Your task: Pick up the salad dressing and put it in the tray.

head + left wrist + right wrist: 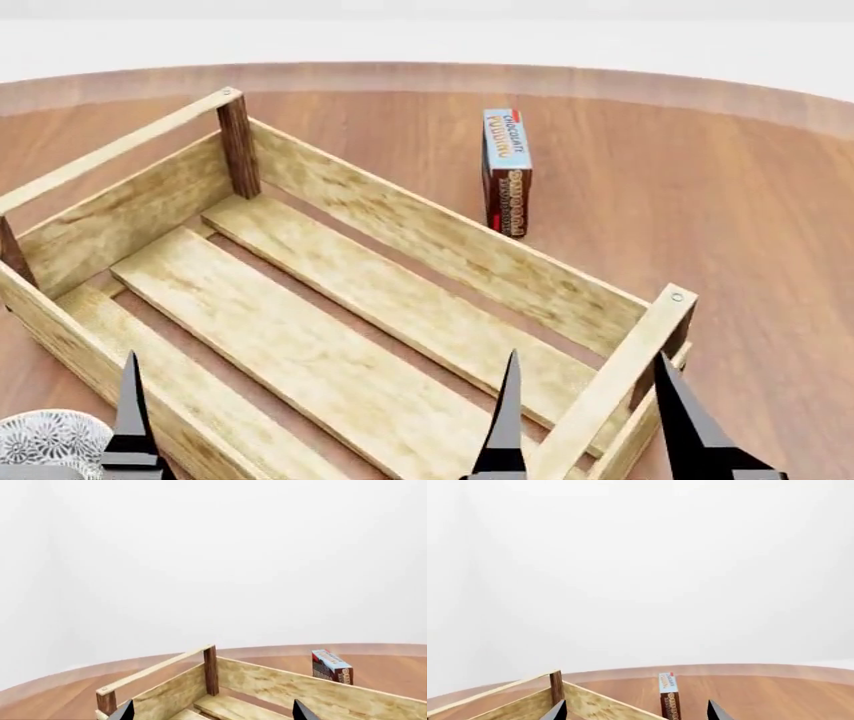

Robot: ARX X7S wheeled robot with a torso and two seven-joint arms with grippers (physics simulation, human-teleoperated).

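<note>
I see no salad dressing anywhere (only an upright brown pudding box [507,185] beside the tray, a light-wood slatted crate [441,240]). Both jaws gape wide, empty; I'd search the brown wooden desk [721,200] first.

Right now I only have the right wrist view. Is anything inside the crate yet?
Observer: No. The head view shows the tray's slats bare.
Operator: Any sign of the salad dressing?
Observer: None in any view. The only package reads chocolate pudding, a box standing just beyond the tray's far wall.
Operator: Anything else nearby?
Observer: A patterned bowl sits outside the tray's near left corner.
</note>
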